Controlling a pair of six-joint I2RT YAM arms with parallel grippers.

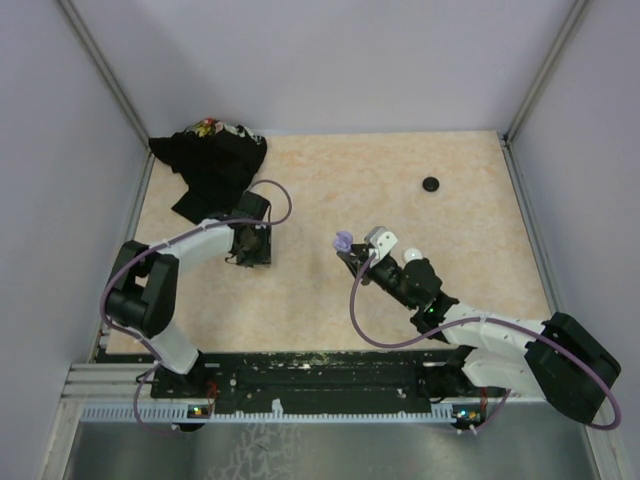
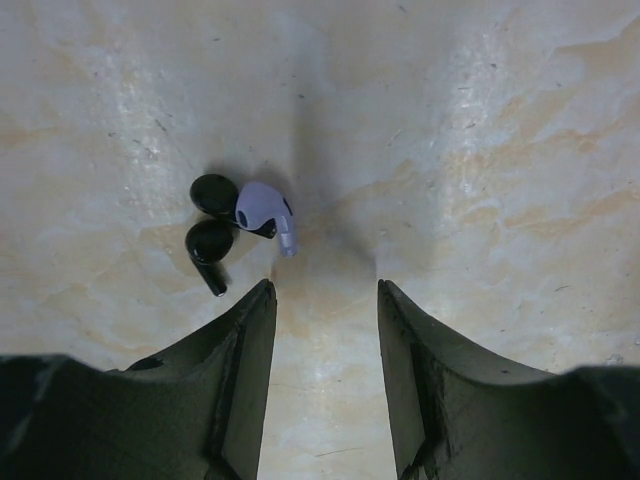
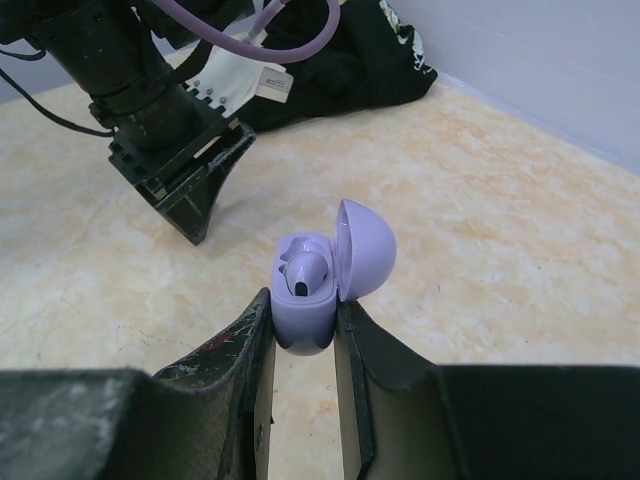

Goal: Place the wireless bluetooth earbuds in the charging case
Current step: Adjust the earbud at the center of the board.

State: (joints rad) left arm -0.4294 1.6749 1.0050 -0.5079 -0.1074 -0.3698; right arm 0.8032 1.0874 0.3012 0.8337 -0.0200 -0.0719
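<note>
On the table lie loose wireless bluetooth earbuds: a lavender earbud and two black earbuds, bunched together. My left gripper hangs open just short of them, the lavender one sitting beyond its left fingertip, with nothing between the fingers. In the top view the left gripper hides them. My right gripper is shut on the lavender charging case, held above the table near the middle. Its lid stands open, and one lavender earbud sits in a slot.
A crumpled black cloth lies at the back left, just behind the left arm. A small black disc sits at the back right. Grey walls close off the table on the left, back and right.
</note>
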